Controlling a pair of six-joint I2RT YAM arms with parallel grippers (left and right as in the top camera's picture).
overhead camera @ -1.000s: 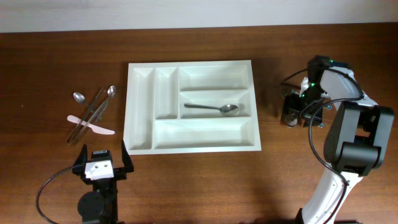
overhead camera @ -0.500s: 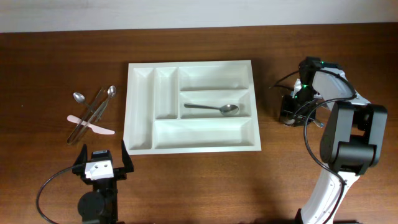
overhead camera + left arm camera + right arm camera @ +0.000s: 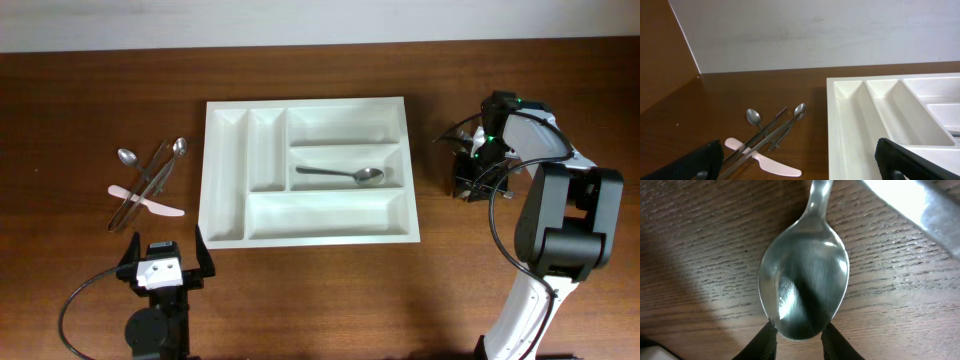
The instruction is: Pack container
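Observation:
The white container (image 3: 305, 103) lies mid-table with one metal spoon (image 3: 345, 175) in its middle right compartment. Right of the tray, my right gripper (image 3: 468, 180) is down at the table. In the right wrist view its two dark fingertips (image 3: 762, 345) straddle the tip of a shiny spoon bowl (image 3: 804, 285) lying on the wood, but the gripper (image 3: 799, 340) is still part open, not shut on it. My left gripper (image 3: 165, 250) waits open near the front edge, left of the tray's corner, and in its own view it (image 3: 801, 162) holds nothing.
A crossed pile of cutlery (image 3: 148, 180) lies left of the tray: two spoons (image 3: 754, 117), metal tongs and a pale pink knife (image 3: 772, 165). Another bright metal utensil (image 3: 920, 205) lies just beyond the spoon at my right gripper. A pale wall backs the table.
My right arm has shifted slightly left and its jaws have narrowed but do not yet hold the spoon bowl. The left arm, the tray and the cutlery pile have not moved.

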